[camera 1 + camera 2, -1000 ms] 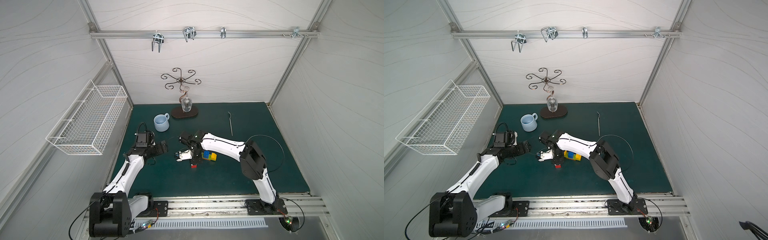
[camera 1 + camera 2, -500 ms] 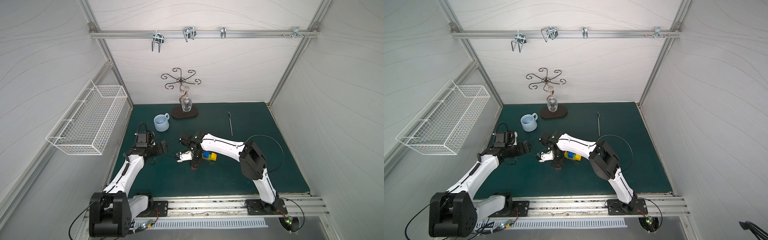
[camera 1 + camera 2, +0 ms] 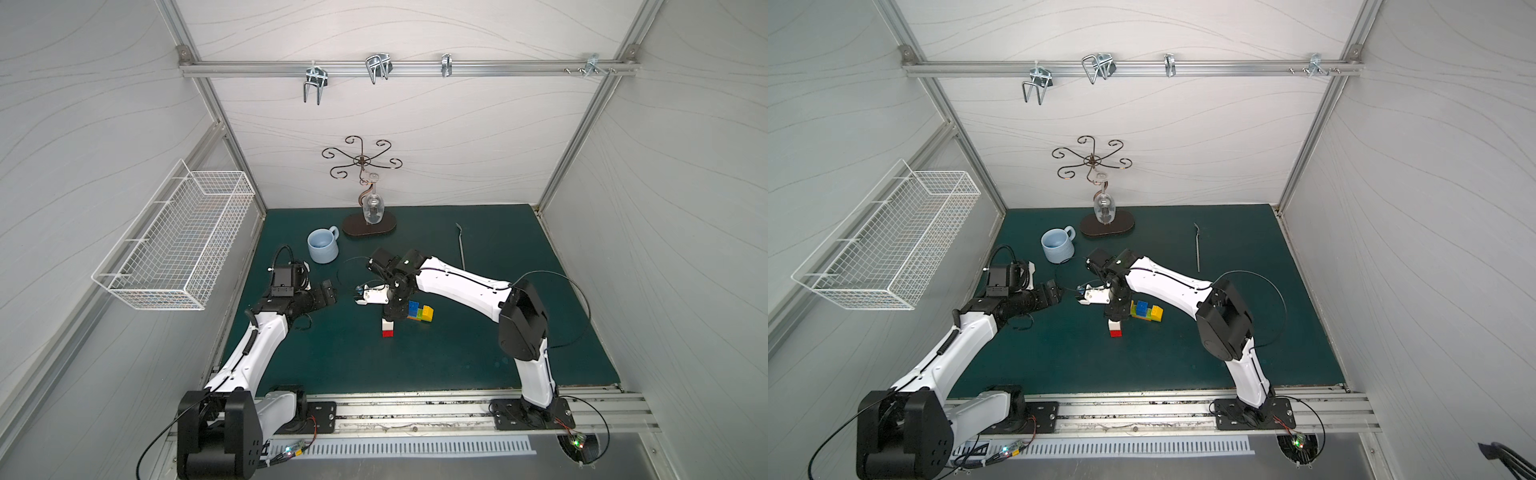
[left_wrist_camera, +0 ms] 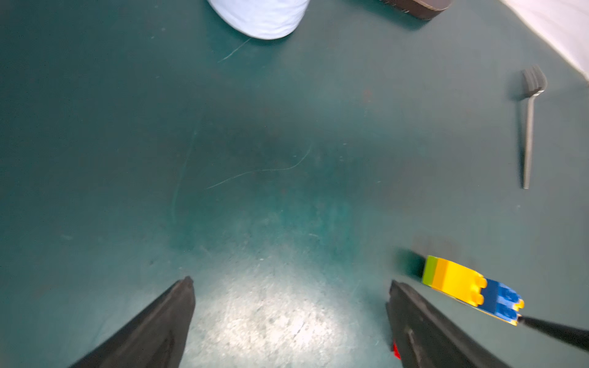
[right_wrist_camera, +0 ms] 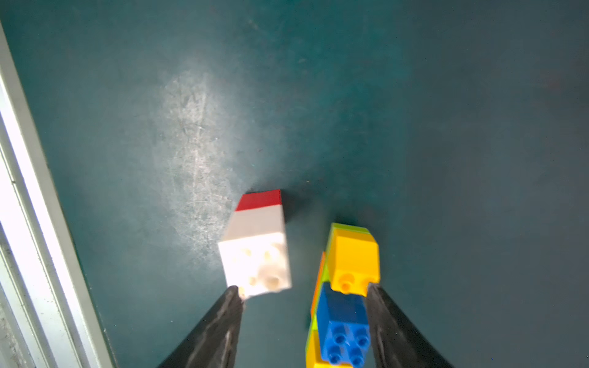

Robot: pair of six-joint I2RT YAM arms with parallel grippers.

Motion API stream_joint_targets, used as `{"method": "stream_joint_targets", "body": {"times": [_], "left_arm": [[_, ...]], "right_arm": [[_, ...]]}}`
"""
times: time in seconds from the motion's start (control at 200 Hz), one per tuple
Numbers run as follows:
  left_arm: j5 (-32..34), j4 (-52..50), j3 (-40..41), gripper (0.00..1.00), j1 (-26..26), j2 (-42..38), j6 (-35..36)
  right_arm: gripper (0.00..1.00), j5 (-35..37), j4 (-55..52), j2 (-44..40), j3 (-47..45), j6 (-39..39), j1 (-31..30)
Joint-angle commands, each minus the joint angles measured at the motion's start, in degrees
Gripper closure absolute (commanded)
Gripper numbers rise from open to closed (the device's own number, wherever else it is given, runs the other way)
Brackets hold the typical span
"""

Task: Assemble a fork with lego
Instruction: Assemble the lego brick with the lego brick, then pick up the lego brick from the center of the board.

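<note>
The lego lies in two pieces on the green mat point(image 3: 478, 357). A white brick on a red one forms an upright stack point(image 3: 387, 328) point(image 3: 1115, 327) point(image 5: 255, 245). Beside it, a small gap away, lies a green-and-orange bar with yellow and blue prongs point(image 3: 420, 311) point(image 3: 1145, 311) point(image 5: 347, 286) point(image 4: 462, 283). My right gripper point(image 3: 392, 313) point(image 5: 301, 290) hovers over both, open; one fingertip is at the white brick's corner, the other against the yellow prong. My left gripper point(image 3: 328, 293) point(image 4: 290, 283) stands wide open and empty to the left.
A light-blue mug point(image 3: 322, 246) point(image 4: 258, 16) and a glass holder on a dark oval base point(image 3: 369, 226) stand at the back. A metal fork point(image 3: 460, 245) point(image 4: 529, 127) lies back right. A wire basket point(image 3: 174, 245) hangs on the left wall.
My right gripper's jaws have gone from shut to apart, above the red-and-white stack. The stack and the prong piece stay where they were. The left arm has not moved.
</note>
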State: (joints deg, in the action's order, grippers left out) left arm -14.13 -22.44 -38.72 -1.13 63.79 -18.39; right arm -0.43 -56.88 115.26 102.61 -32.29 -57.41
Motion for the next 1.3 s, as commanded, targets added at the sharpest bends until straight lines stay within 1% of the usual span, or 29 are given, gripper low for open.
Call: {"method": "stream_joint_targets", "body": {"times": [0.0,0.285,0.5,0.655,0.785,1.126,1.291], "left_arm": [[-4.6,4.2,0.3,0.0,-0.4,-1.2,-0.7],[-11.3,5.6,0.4,0.01,-0.3,-1.8,0.1],[-15.4,3.9,-0.2,0.01,1.2,-2.4,3.8],[-15.2,2.5,-0.4,0.01,4.0,-2.3,6.6],[-15.2,2.4,-0.3,0.01,5.5,-1.9,7.3],[-14.8,2.6,-0.5,0.01,5.7,-1.2,7.5],[-14.3,2.5,-0.5,0.01,5.6,-1.2,7.6]], "right_arm": [[0.35,-0.1,0.2,-3.4,-0.6,3.1,1.6],[0.33,-1.4,1.8,-8.4,-6.9,3.3,5.9],[0.32,-2.8,2.1,-9.8,-11.4,3.3,9.1],[0.31,-4.2,4.5,-10.3,-14.3,4.3,9.8],[0.31,-6.1,7.1,-10.3,-16.2,6.2,9.7],[0.31,-5.8,8.0,-7.4,-17.5,8.4,9.8],[0.33,-5.6,8.2,-5.7,-17.6,9.0,9.8]]}}
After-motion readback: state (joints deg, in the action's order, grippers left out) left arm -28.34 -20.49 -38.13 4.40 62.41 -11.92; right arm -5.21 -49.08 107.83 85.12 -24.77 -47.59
